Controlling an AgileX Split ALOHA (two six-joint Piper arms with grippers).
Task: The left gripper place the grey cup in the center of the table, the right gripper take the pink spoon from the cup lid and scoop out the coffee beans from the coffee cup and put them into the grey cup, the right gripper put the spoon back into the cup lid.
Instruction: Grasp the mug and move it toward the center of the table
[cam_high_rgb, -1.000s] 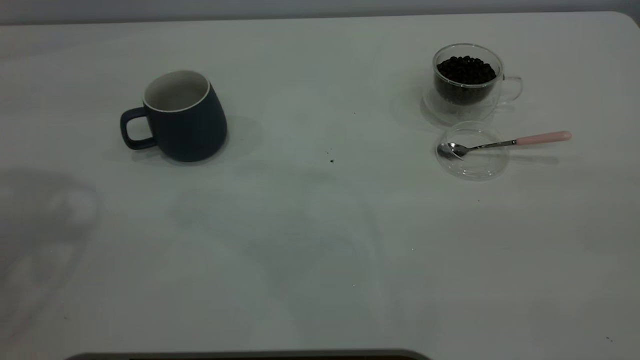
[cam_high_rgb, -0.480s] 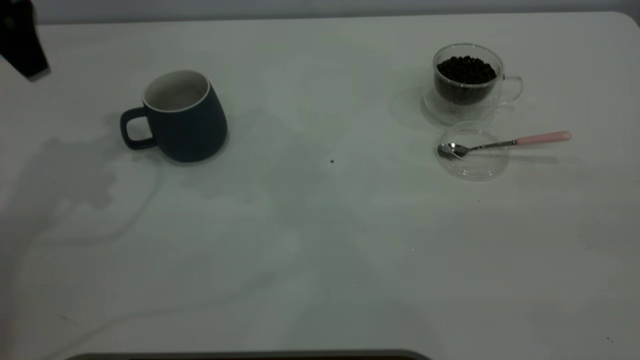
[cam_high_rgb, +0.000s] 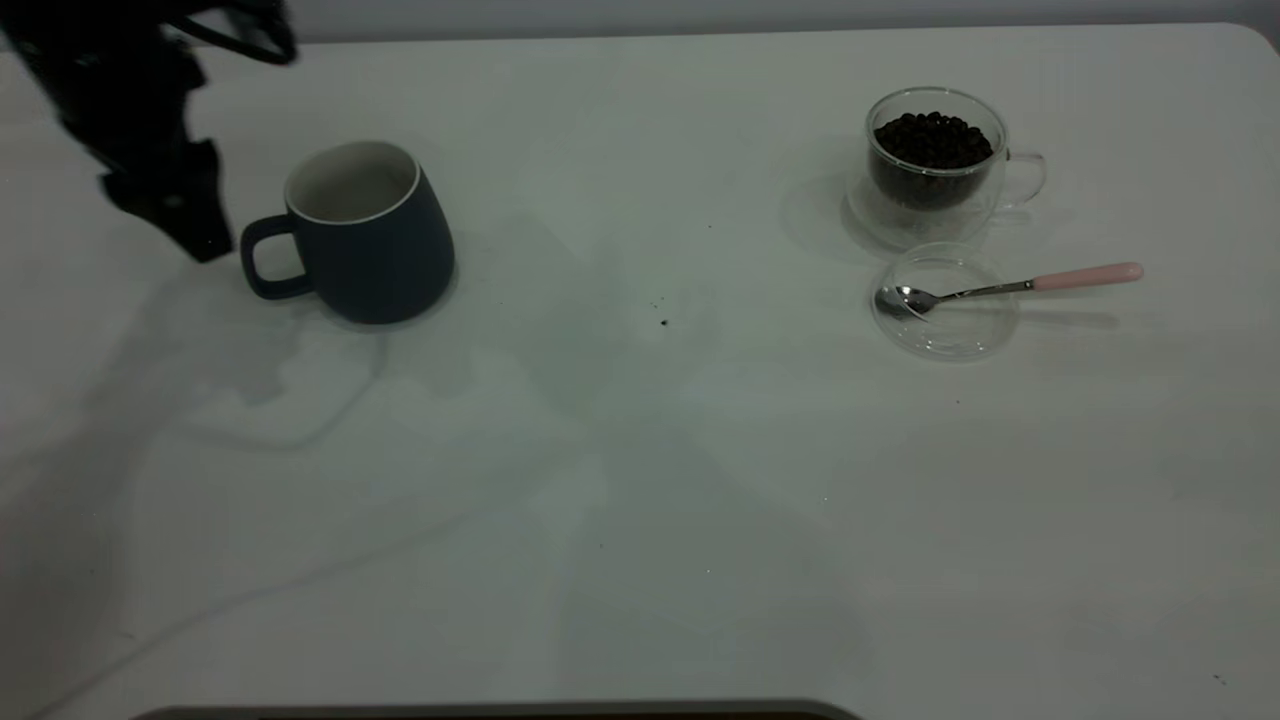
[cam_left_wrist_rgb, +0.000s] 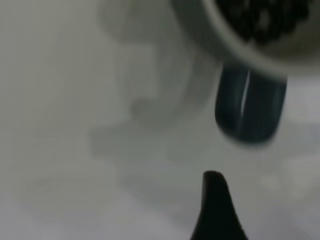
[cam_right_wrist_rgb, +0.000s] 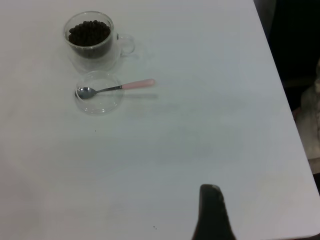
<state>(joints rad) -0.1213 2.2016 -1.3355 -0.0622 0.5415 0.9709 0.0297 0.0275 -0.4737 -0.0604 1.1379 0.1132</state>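
Left claw (cam_high_rgb: 165, 215): above the bench (cam_high_rgb: 640, 500), near its left rear.
Grey cup (cam_high_rgb: 365, 235): just right of the left claw, handle toward it.
Coffee cup (cam_high_rgb: 935, 160): far right of the claw, beans (cam_high_rgb: 932, 138) inside.
Cup lid (cam_high_rgb: 945, 305): directly before the coffee cup.
Spoon (cam_high_rgb: 1000, 288): bowl in the lid, handle out rightward.

Pale table (cam_high_rgb: 640, 520), perhaps grey wall behind
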